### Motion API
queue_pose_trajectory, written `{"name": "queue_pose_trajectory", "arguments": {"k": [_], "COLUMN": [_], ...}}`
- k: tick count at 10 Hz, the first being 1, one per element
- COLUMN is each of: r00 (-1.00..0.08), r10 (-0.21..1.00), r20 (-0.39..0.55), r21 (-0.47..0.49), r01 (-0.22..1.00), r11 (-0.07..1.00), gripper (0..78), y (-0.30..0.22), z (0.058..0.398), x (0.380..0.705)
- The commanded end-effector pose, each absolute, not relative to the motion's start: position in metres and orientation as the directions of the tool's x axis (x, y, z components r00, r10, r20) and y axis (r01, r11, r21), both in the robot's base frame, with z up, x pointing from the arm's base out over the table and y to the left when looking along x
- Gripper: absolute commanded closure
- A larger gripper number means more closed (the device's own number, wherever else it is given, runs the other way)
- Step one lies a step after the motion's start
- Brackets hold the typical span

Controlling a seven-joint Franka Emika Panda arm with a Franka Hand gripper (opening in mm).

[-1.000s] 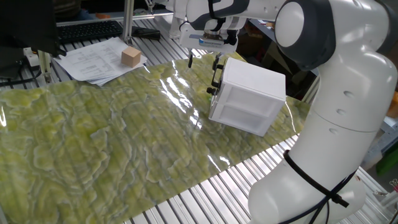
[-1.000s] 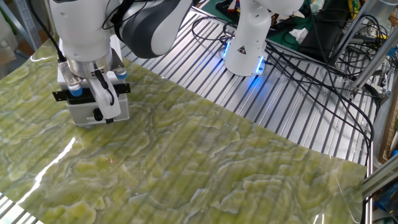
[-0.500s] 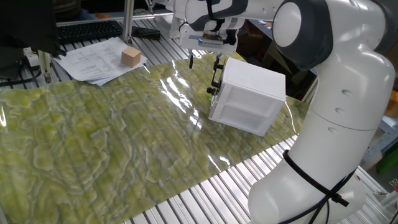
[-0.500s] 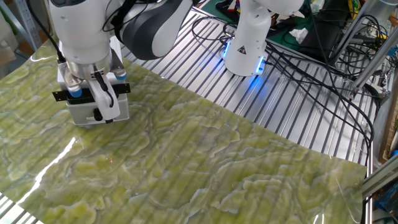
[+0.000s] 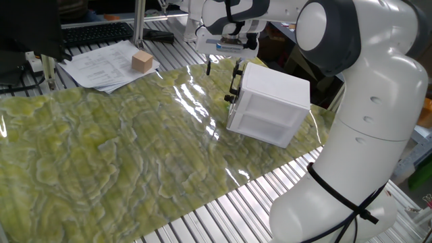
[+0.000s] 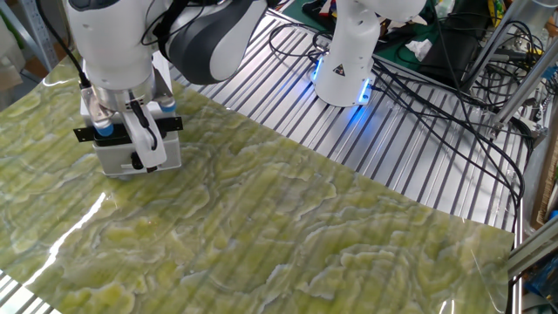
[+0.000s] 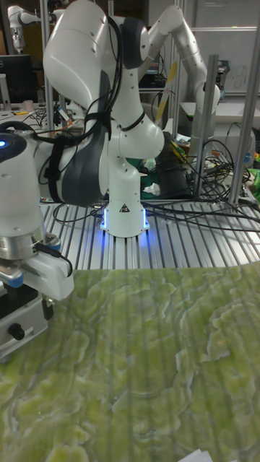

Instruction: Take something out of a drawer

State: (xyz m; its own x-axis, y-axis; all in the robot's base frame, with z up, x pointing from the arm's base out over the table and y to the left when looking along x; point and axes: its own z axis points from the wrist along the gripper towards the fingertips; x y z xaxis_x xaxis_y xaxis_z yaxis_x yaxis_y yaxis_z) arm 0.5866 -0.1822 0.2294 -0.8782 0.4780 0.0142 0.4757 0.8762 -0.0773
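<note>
The table is ribbed metal slats (image 5: 223,209) with a glossy green-yellow marbled mat (image 5: 115,148) laid over most of it, glare streaking across the mat. Pretty cluttered lab otherwise: cables (image 6: 436,78) snake over the slats past the arm's base (image 6: 344,65), which glows blue at the bottom.

Near to far in one fixed view: the white cabinet (image 5: 270,101) sits on the mat's right part, its drawer (image 5: 237,84) shut, black bar handle (image 5: 235,82) on the front. The gripper (image 5: 221,67) hangs right at that front with its two dark fingers (image 5: 208,67) spread apart, one beside the handle, nothing between them. Behind it, off the mat, a tan wooden block (image 5: 142,61) sits on a stack of papers (image 5: 108,64), with a keyboard (image 5: 94,32) further back.

The other fixed view looks from the opposite side, so the gripper body mostly covers the cabinet, and the block and papers don't show at all. The tall fixed view only catches the cabinet's corner at the left edge, plus a second robot arm (image 7: 180,43) in the background.

The small cube is visible in the first fixed view, on the stack of papers.
</note>
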Motion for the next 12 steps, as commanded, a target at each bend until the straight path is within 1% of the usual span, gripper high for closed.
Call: {"name": "queue_pose_trajectory", "arguments": {"k": [1, 12], "r00": [-0.879, -0.880], "r10": [0.476, 0.475], "r20": [0.010, 0.007], "r21": [-0.096, -0.127], "r01": [0.473, 0.470], "r11": [0.876, 0.873], "gripper": [0.1, 0.1], "y": [-0.1836, -0.1817], "z": [0.2284, 0.2188], "x": [0.5853, 0.5806]}}
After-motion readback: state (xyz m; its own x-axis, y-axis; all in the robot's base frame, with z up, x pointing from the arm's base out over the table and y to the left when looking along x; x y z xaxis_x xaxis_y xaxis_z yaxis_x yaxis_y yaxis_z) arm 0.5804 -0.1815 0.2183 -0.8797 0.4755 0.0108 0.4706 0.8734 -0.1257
